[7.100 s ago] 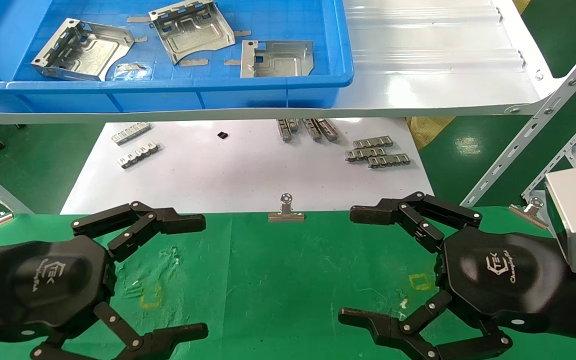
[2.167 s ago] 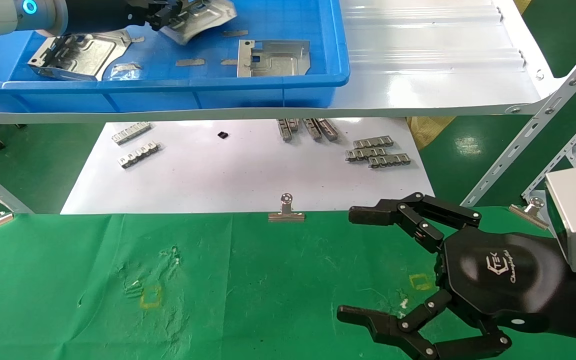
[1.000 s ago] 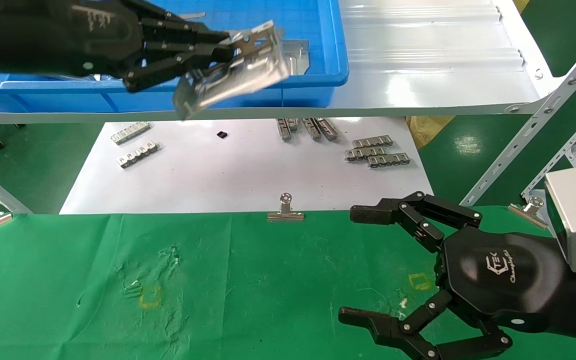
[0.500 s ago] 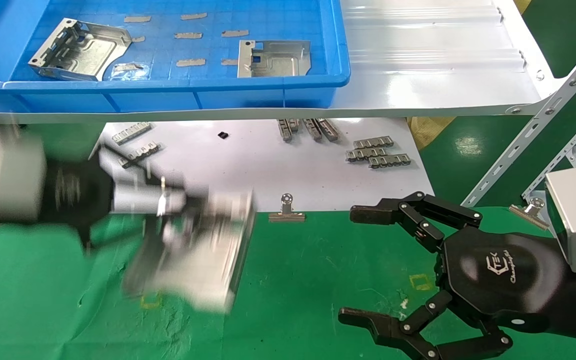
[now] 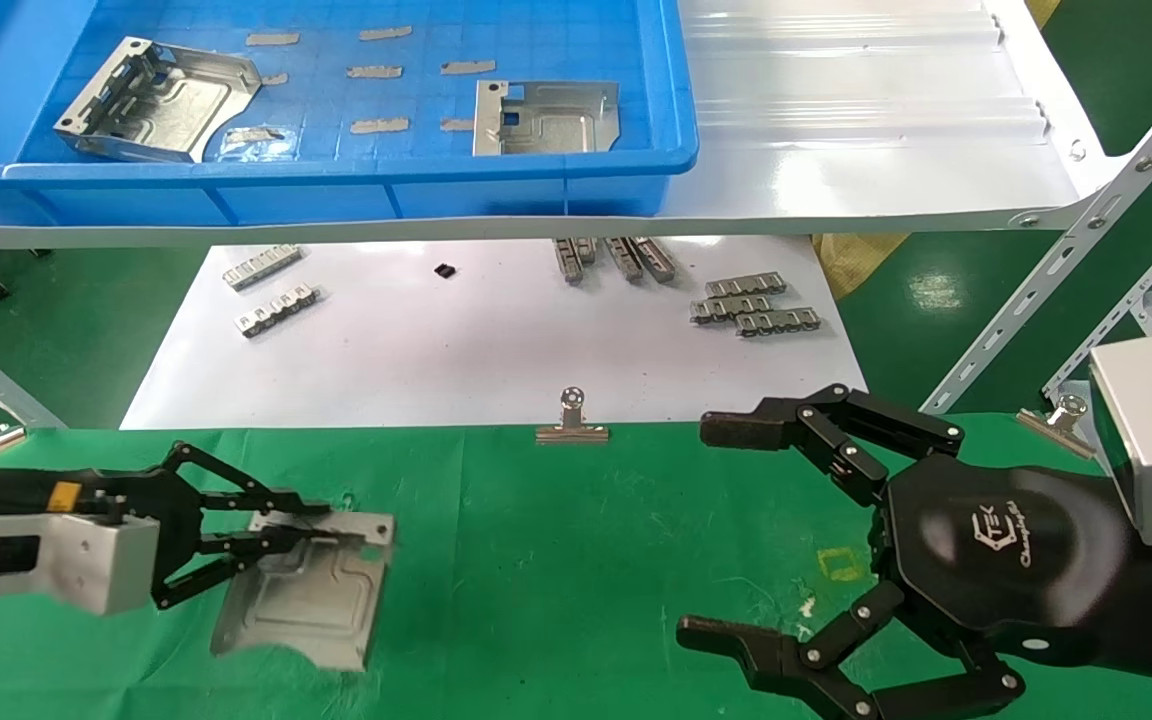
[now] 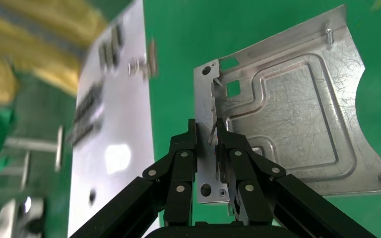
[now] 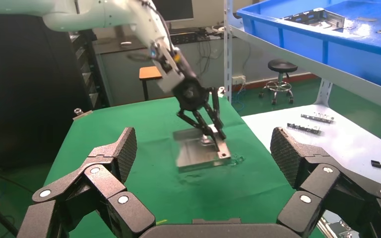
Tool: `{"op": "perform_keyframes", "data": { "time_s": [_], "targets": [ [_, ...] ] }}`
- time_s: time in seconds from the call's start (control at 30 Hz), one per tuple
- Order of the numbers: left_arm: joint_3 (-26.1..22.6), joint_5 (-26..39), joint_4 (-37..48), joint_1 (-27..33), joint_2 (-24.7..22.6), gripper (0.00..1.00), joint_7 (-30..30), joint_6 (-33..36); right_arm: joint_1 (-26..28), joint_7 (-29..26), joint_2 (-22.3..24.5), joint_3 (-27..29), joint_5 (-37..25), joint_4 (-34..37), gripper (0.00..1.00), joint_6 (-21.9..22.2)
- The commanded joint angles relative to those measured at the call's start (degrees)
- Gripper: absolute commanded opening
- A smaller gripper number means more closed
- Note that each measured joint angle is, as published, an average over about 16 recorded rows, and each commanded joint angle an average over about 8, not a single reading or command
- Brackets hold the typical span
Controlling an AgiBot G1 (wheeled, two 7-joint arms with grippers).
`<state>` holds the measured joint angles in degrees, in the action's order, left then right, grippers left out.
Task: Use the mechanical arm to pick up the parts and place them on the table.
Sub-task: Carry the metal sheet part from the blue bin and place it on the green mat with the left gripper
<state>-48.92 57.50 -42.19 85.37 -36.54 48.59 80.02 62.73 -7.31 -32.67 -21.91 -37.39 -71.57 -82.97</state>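
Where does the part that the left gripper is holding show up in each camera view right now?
Head view: the part lies low over the green table, lower left, pinched by the left gripper.
Left wrist view: part fills the centre-right.
Right wrist view: part at mid-frame.
Shared landmark: the white sheet.

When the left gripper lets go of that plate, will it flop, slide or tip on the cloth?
The plate is stamped metal with embossed channels, so probably stiff. It looks thin, likely light. Pinched by its folded rim in the left gripper over the wrinkled cloth, it should settle flat and hardly slide.
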Motion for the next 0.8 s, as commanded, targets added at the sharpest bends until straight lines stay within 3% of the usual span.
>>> {"op": "perform_keyframes", "data": {
  "time_s": [0.03,0.17,0.23,0.43,0.5,0.8],
  "targets": [
    [0.35,-0.14,0.94,-2.25,0.11,0.0,2.57,-2.83,0.0,0.0,0.0,0.0,0.0,0.0,1.0,0.0],
    [0.47,-0.45,1.14,-5.19,0.04,0.0,4.38,-5.56,0.0,0.0,0.0,0.0,0.0,0.0,1.0,0.0],
    [0.54,-0.74,1.25,-6.12,-0.05,0.07,4.61,-6.34,0.0,0.0,0.0,0.0,0.0,0.0,1.0,0.0],
    [0.53,-0.77,1.52,-6.84,-0.26,0.82,4.2,-7.67,0.0,0.0,0.0,0.0,0.0,0.0,1.0,0.0],
    [0.42,-0.44,1.54,-6.7,-0.24,1.0,4.1,-7.9,0.0,0.0,0.0,0.0,0.0,0.0,1.0,0.0],
    [0.24,0.22,2.21,-6.14,-0.33,1.0,3.33,-8.67,0.0,0.0,0.0,0.0,0.0,0.0,1.0,0.0]
  ]
}}
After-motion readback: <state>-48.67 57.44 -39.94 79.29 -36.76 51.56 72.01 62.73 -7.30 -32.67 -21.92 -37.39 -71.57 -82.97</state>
